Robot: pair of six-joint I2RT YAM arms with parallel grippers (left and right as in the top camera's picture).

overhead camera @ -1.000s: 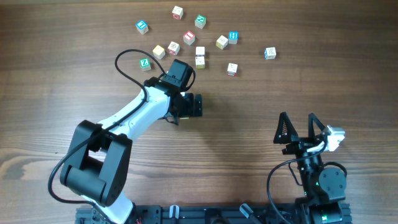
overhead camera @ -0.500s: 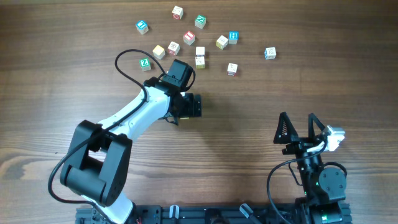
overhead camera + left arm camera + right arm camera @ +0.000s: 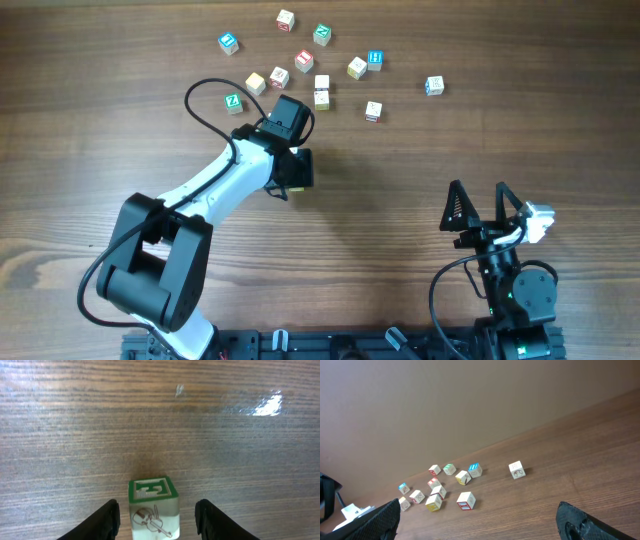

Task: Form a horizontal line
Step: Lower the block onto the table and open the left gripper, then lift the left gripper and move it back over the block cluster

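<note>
No horizontal line of cubes shows; the small wooden cubes lie scattered at the far side of the table. The green Z cube [image 3: 233, 101] sits leftmost, with a pale yellow cube [image 3: 256, 83] and a cream cube [image 3: 279, 77] slanting up to its right. My left gripper [image 3: 300, 168] [image 3: 157, 516] is down at the table, jaws open around a green-topped cube with a violin drawing [image 3: 152, 505], a gap showing on each side. That cube is hidden under the gripper in the overhead view. My right gripper [image 3: 478, 205] [image 3: 480, 530] stands open and empty, near the front right.
Other loose cubes: teal [image 3: 229, 42], cream [image 3: 286, 18], green [image 3: 322, 34], red [image 3: 304, 60], blue [image 3: 375, 59], a lone blue one [image 3: 434, 86] and a cream one [image 3: 373, 110]. A black cable [image 3: 200, 100] loops beside the left arm.
The left gripper's jaws have narrowed around the green-topped cube. The arm stays in place and the right arm has not moved.
</note>
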